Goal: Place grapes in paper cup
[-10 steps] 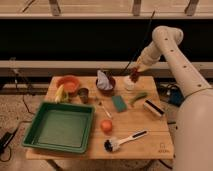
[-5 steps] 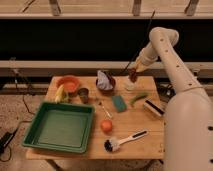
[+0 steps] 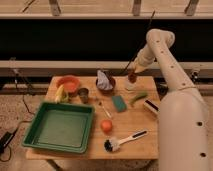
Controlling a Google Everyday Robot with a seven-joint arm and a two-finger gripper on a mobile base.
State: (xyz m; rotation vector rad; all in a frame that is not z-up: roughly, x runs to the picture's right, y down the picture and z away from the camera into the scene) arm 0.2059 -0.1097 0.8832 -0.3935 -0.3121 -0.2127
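Observation:
My gripper (image 3: 132, 75) hangs at the back right of the wooden table, with the arm coming down from the upper right. It is opening around the grapes (image 3: 132, 77), a small dark red bunch just above the table. The paper cup (image 3: 130, 87) is a pale round shape right below the grapes, partly hidden by them. I cannot tell whether the grapes touch the cup's rim.
A green tray (image 3: 60, 127) is at front left. An orange bowl (image 3: 68, 82), a banana (image 3: 61, 93), a dark metal cup (image 3: 83, 93) and a dark bowl with a grey cloth (image 3: 105, 81) are at the back. A teal sponge (image 3: 119, 103), a green vegetable (image 3: 138, 97), an orange fruit (image 3: 106, 125) and a brush (image 3: 122, 141) lie nearer.
The arm's upper joint has shifted slightly to the left. The gripper with the grapes stays almost in the same spot above the cup.

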